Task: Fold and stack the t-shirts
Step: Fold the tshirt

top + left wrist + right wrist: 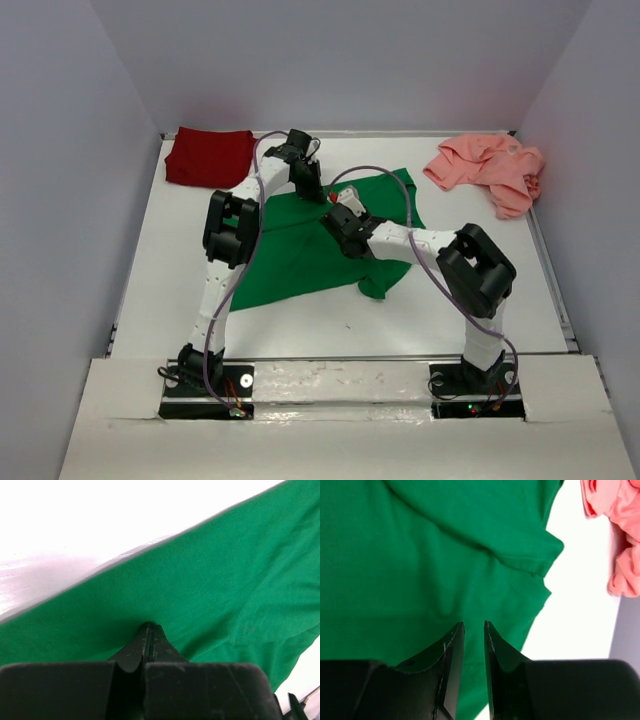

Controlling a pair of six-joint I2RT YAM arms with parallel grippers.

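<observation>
Dark red t-shirt [208,157] lay folded at upper left of the overhead frame; left gripper [149,630] was clenched on an edge of the green t-shirt [290,255], spread at centre; right gripper [473,627] stood with jaws narrowly parted over the same cloth, no grip evident; salmon pink t-shirt [487,168] lay crumpled at upper right. Risk judged: a shallow right pinch could slip, leaving a one-sided pull to skew the fold.

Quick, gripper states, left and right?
Left gripper: closed, pinching the green t-shirt.
Right gripper: jaws narrowly apart over the green t-shirt; it grips nothing.
</observation>
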